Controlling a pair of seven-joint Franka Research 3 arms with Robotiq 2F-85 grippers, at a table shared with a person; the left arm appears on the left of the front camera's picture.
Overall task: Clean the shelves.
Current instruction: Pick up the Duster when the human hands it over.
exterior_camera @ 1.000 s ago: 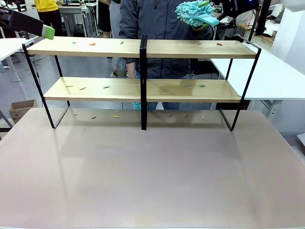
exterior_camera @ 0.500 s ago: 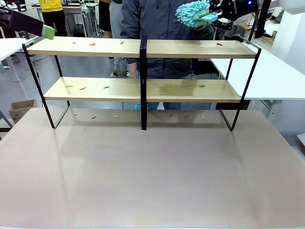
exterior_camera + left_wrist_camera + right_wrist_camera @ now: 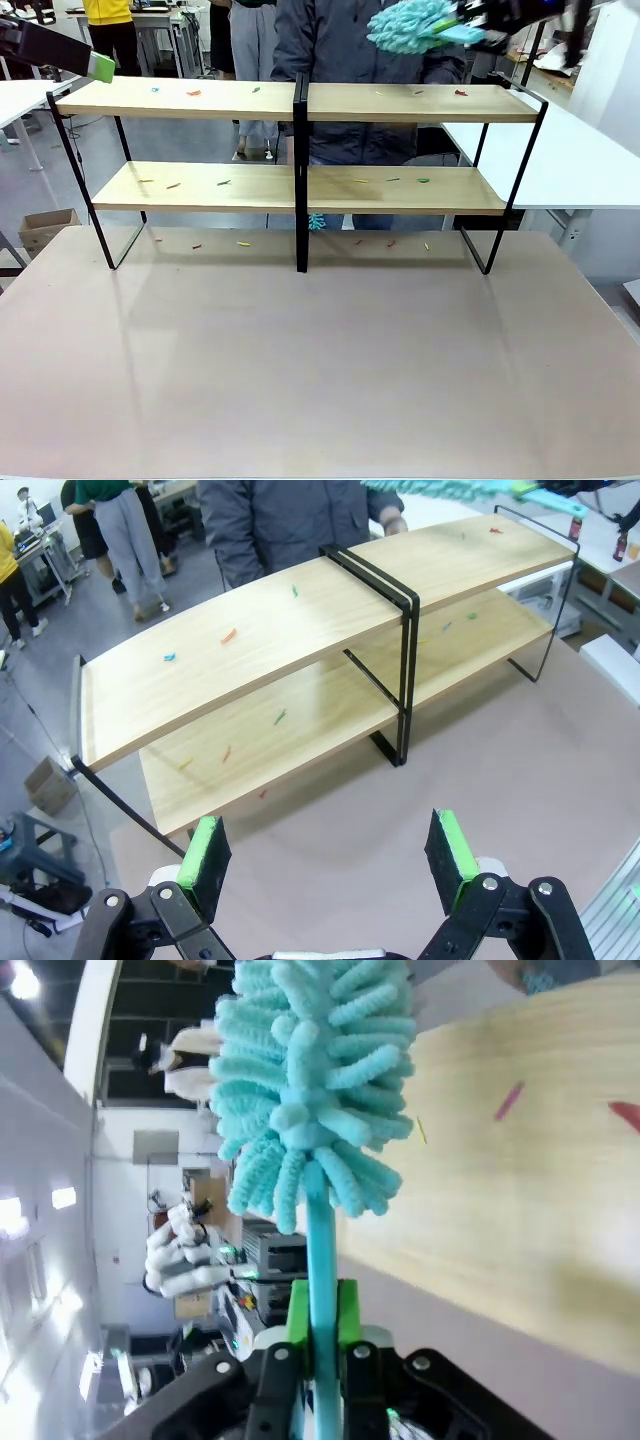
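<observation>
R jaws pinch duster [image 3: 405, 28] handle, upper right of frame; L jaws spread, empty; risk: sweep flicks scraps [image 3: 194, 92] off shelves [image 3: 350, 103] onto surface [image 3: 320, 360].

No readable text, label, brand, number or sign is showing anywhere: nothing legible is appearing on the shelves [image 3: 200, 98], on the desk [image 3: 320, 360] beneath the shelves, or on the teal duster [image 3: 410, 25] above the shelves.

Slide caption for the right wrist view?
Right gripper shut on the handle of a teal duster, fluffy head near the scrap-littered top of the shelves.
</observation>
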